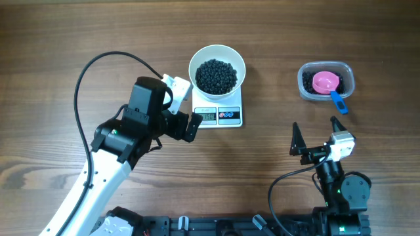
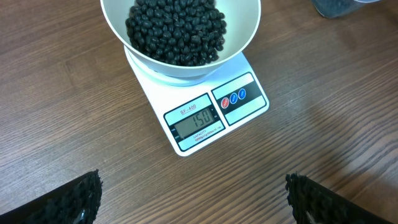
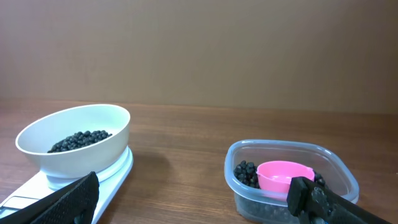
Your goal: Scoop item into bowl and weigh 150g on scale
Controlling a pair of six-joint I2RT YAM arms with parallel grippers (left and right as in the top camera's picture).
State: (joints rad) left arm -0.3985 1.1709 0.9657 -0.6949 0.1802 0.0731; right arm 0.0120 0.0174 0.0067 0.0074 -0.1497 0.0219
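The table [image 1: 52, 39] carries everything. The left arm reaches in from the near left corner. Its gripper [image 1: 187, 107] sits just beside the left edge of the scale [image 1: 220, 116], jaws spread wide and holding nothing. The right gripper [image 1: 317, 131] hangs near the near edge, right of centre, jaws also spread and empty.

The scale lies around the middle of the tabletop, toward the far edge, display facing the near edge. The bowl [image 1: 217, 49] stands on its platform. The tub [image 1: 300, 82] is well apart from the scale, toward the far right, with the scoop [image 1: 325, 82] resting inside it. The beans [image 1: 216, 75] fill the bottom of the bowl, and a few lie in the tub around the scoop.

In the left wrist view the display [image 2: 196, 119] reads 150, so the weighing looks done.

If any correction were needed, the scoop matters most. It lies straight ahead of the right jaws, toward the far edge. Its long axis runs from the tub's middle to the blue handle [image 1: 338, 101], which pokes over the near rim toward that gripper. The right arm is clearly nearer.
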